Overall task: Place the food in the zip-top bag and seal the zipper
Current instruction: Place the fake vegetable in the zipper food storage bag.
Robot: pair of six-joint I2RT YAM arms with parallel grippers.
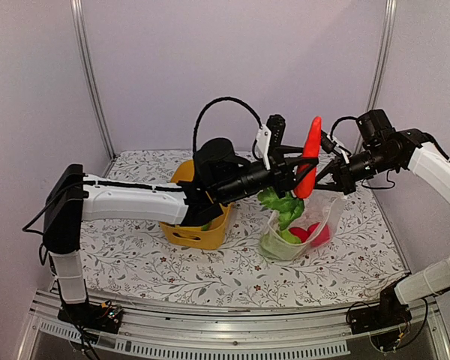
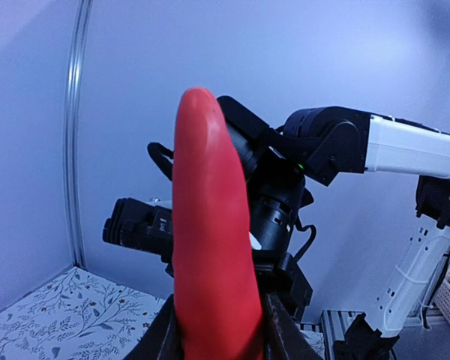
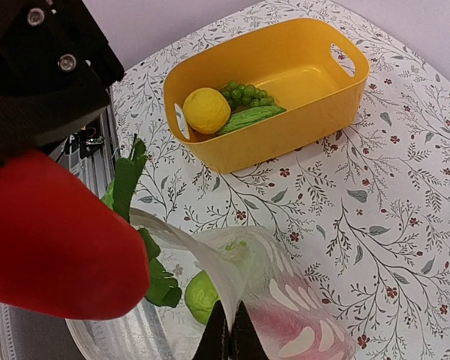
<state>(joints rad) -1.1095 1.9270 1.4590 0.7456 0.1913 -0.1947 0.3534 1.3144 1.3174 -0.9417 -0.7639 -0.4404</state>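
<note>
My left gripper (image 1: 300,166) is shut on a long red-orange toy vegetable (image 1: 310,154) and holds it upright over the zip-top bag (image 1: 315,217). Its green leaves (image 1: 283,206) hang down into the bag's mouth. In the left wrist view the red vegetable (image 2: 210,240) fills the gap between the fingers (image 2: 285,334). My right gripper (image 1: 336,182) is shut on the bag's rim (image 3: 232,289) and holds the mouth open. Red food (image 1: 315,232) and a green fruit (image 3: 199,296) lie inside the bag. The zipper cannot be made out.
The yellow basket (image 1: 199,236) stands left of the bag under my left arm. It holds a yellow fruit (image 3: 205,109), green grapes (image 3: 247,94) and a long green vegetable (image 3: 251,116). The right arm (image 2: 405,146) is close by, to the right of the left gripper.
</note>
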